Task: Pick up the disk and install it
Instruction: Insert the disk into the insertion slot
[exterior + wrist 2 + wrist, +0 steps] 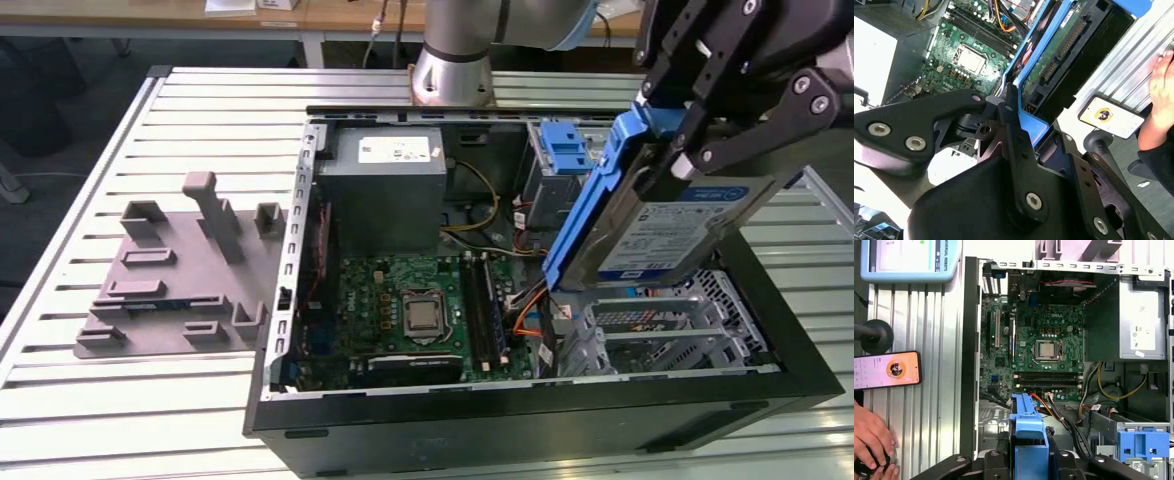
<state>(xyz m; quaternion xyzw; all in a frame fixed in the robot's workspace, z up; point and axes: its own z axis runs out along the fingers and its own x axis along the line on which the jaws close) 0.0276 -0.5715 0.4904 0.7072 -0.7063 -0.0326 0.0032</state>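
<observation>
Disk point(667, 230) hanging tilted at three o'clock from motherboard point(414, 300), your gripper point(687, 140) clamping blue rails point(587, 200). Lower corner sitting near orange cables point(530, 300): you are risking snag, twist in grip.

gripper point(681, 135): cropped by the exterior view's top and right edges; where it meets the disk point(667, 225) is partly hidden.
disk: upper end covered by the gripper's black links; label print too small to read.
arm point(454, 50): cut off above its base.
hand point(871, 440) point(1161, 85): cropped at the frame edge in both wrist views.
phone point(886, 370): one end cut off.
computer case point(534, 425): near corner cropped.
</observation>
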